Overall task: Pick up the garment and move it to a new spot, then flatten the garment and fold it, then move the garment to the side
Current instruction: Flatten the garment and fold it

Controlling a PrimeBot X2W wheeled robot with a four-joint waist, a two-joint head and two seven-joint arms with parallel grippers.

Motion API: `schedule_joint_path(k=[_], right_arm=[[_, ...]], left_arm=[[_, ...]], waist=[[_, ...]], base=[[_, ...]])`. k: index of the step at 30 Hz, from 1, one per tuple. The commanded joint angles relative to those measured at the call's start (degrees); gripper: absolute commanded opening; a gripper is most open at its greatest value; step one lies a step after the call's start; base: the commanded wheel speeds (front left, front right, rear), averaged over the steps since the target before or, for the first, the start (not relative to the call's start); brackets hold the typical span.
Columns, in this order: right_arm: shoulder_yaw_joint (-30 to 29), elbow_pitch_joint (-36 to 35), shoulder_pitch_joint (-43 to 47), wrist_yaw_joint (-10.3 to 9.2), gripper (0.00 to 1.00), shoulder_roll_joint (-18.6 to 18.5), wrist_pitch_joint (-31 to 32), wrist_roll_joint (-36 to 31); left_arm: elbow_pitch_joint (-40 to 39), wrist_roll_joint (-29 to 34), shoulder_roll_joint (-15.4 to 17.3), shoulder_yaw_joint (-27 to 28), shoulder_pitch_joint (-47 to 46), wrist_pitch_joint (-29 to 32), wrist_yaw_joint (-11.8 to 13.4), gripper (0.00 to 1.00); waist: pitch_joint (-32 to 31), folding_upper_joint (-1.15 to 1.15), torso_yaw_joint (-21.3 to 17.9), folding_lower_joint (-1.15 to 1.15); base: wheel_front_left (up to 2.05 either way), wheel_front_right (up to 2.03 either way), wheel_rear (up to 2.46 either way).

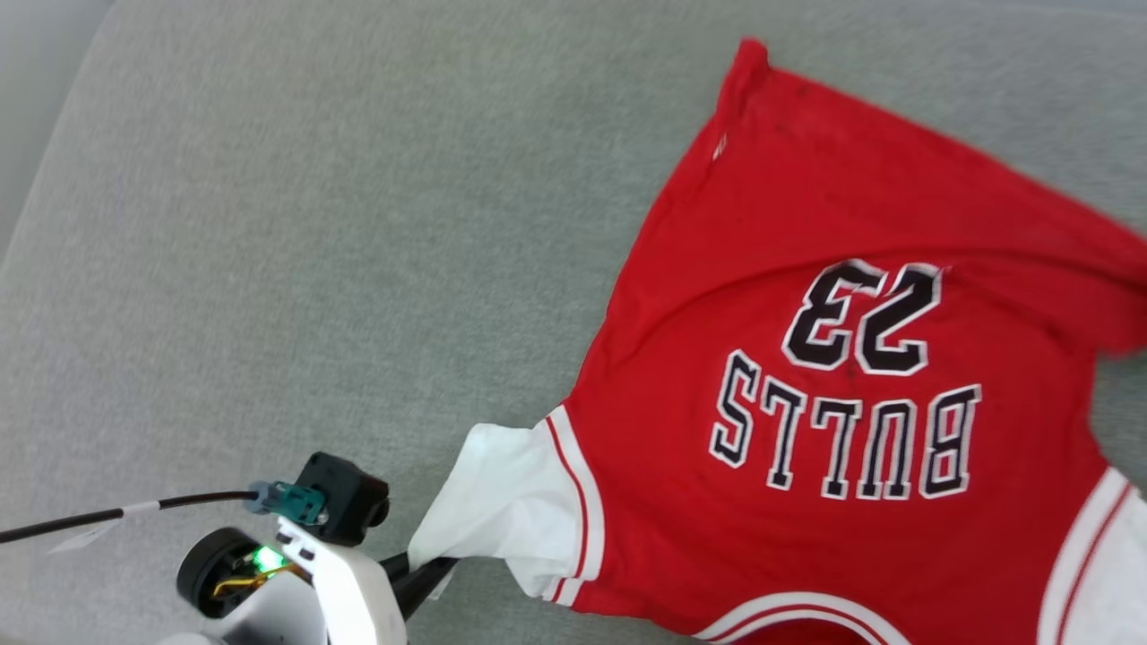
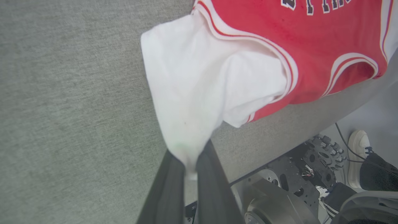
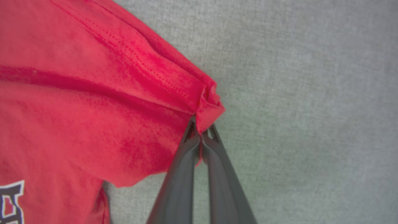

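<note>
**Now gripping the jersey at two points, the sleeve tip and a hem corner**

Both my claws are clamped on cloth. My left gripper (image 2: 188, 161) has its fingers pinched on the tip of the white sleeve (image 2: 192, 77), at the near side of the grey padded surface (image 1: 269, 269). My right gripper (image 3: 200, 133) is clenched on a bunched red corner of the stitched hem (image 3: 208, 102).

The red jersey (image 1: 806, 206) lies on the right part of that surface. Its lettering faces up, its neckline is at the near edge and its hem is on the far side. It is mostly spread out, though slanting creases run across the body and the sleeve I hold is pulled into a cone.

This could be the grasp that opens the move to a new spot, or it could equally be a pull to flatten; I cannot tell which from the cloth alone.

The next move calls for my right gripper to let go of the hem corner while my left keeps the sleeve. Until then I should keep the sleeve and the hem corner well apart so the cloth lies taut and does not bunch. Each pinch holds little fabric, so a jerk could slip a corner free.
</note>
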Motion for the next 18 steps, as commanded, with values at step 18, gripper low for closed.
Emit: schedule_joint_path(k=[18], right_arm=[[-6.5,-13.7,32.5,-0.06,0.0,-0.4,-6.3,4.7]], left_arm=[[5.3,-2.5,0.2,0.6,7.0,-3.1,2.9,0.0]], waist=[[-13.5,0.0,-12.5,0.0]], base=[[0.0,0.0,0.0]])
